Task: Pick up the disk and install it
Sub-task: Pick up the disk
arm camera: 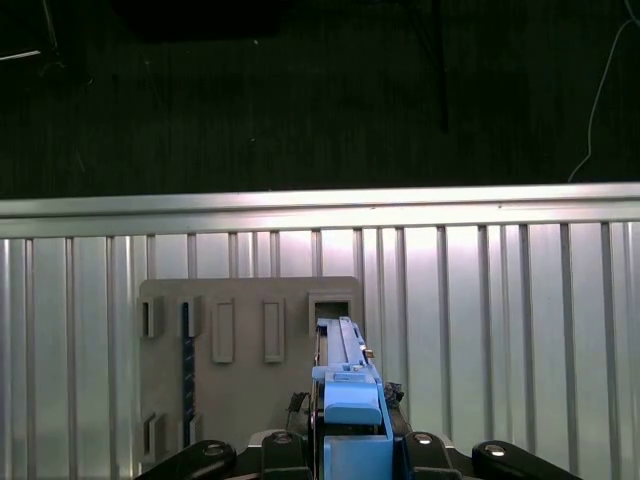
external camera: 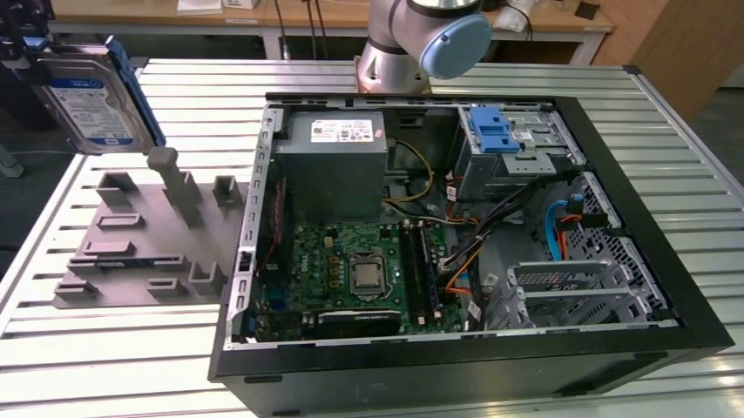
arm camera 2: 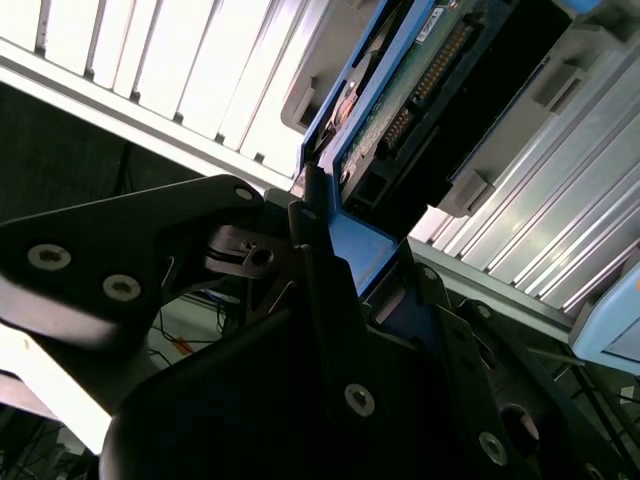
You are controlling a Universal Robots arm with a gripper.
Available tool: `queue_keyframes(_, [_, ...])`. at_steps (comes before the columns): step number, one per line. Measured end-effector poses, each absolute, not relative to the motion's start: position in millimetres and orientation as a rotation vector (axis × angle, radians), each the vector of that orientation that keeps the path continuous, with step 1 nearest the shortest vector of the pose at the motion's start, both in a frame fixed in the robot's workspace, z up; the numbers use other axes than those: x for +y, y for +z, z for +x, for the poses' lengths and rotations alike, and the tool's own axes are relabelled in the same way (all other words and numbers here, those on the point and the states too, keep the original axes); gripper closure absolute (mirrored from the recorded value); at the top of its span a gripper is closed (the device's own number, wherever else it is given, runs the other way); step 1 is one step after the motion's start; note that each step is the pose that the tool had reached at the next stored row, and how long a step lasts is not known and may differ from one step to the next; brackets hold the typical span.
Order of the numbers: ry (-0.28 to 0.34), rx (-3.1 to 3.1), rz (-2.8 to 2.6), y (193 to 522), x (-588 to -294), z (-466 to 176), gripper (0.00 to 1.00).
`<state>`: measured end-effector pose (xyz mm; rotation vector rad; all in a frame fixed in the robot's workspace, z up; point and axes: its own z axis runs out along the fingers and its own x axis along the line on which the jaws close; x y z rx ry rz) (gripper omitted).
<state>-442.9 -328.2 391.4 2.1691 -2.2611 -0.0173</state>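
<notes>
In the exterior view the disk (external camera: 91, 103), silver with a white-and-blue label and a blue bracket around it, hangs upright in the air at the far left, above the grey holder plate (external camera: 139, 239). My gripper (external camera: 26, 54) is shut on its upper end. Both wrist views show the disk clamped between my fingers: edge-on with its blue bracket (arm camera: 348, 395) over the holder plate (arm camera: 250, 345), and from below with its circuit board and connector (arm camera 2: 425, 85) showing. The open computer case (external camera: 651, 252) lies to the exterior view's right of the disk.
Inside the case are a grey power-supply box (external camera: 337, 161), the green motherboard (external camera: 348, 270), loose cables and a drive cage with a blue latch strip (external camera: 493, 131). The arm's base (external camera: 413, 48) stands behind the case. The slatted metal table (external camera: 117, 348) ends just left of the holder plate.
</notes>
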Motion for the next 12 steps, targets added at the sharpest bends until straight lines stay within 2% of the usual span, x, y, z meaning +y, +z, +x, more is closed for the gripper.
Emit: queue_keyframes(12, [-0.017, -2.261, 2.169, 396.5, -328.2, -442.9, 0.64])
